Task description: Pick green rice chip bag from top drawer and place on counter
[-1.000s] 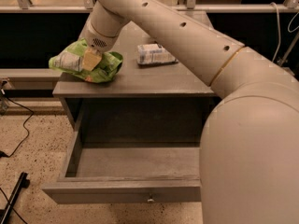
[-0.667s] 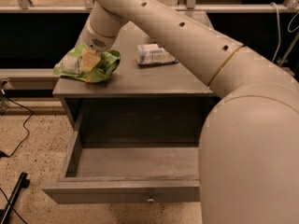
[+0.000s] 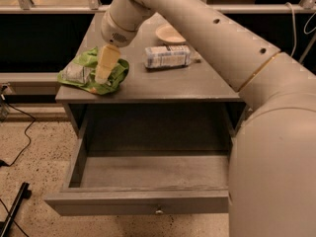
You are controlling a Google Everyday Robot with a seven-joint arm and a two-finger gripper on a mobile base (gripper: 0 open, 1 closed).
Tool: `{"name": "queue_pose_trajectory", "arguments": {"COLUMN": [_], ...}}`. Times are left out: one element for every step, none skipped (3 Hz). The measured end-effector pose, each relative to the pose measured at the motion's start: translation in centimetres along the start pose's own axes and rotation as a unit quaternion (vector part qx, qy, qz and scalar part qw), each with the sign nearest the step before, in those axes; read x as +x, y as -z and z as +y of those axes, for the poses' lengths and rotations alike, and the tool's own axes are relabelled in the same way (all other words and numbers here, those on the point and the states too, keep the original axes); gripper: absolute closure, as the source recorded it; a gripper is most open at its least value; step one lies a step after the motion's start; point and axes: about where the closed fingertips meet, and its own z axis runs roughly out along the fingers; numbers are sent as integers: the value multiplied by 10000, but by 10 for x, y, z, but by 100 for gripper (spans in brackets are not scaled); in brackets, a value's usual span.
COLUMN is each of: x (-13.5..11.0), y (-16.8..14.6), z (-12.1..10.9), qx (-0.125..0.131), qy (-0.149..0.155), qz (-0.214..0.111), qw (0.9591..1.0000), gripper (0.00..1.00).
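The gripper [image 3: 105,74] is at the front left corner of the grey wooden surface [image 3: 197,85], pointing down at a slant from the wrist of the cream arm [image 3: 207,28], which reaches in from the upper right. Its tip is just above the middle of the green rice chip bag [image 3: 83,78]. The jaws are open.

The bag lies crumpled on the surface, not in the drawer. Its white label panel faces up on the left, and green folds rise below the gripper. Its near edge sits right at the front lip of the surface, close to the left corner.

Just right of the bag, apart from it, a white-and-blue labelled bottle [image 3: 168,57] lies on its side. Behind the bottle, farther back, there is a small pale dish [image 3: 170,33].

Below, the top drawer [image 3: 153,171] is pulled wide open towards the camera, its grey floor bare (only the wood grain shows). A small round metal knob [image 3: 158,212] sits at the middle of its front panel.

The robot's bulky cream body [image 3: 276,177] fills the right side and hides the drawer's right end. A dark cable [image 3: 20,132] trails over the speckled floor [image 3: 34,167] on the left.
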Motion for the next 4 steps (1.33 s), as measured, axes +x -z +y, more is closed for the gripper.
{"name": "queue_pose_trajectory", "arguments": {"x": [10, 29, 62, 62], "y": [21, 41, 70, 70], "z": [6, 10, 12, 12], "qx": [-74, -93, 78, 78], "qy": [216, 319, 490, 490], "qz": [-152, -162, 32, 31], "qw": [9996, 9993, 9988, 9988], "gripper": [0, 0, 0, 0]}}
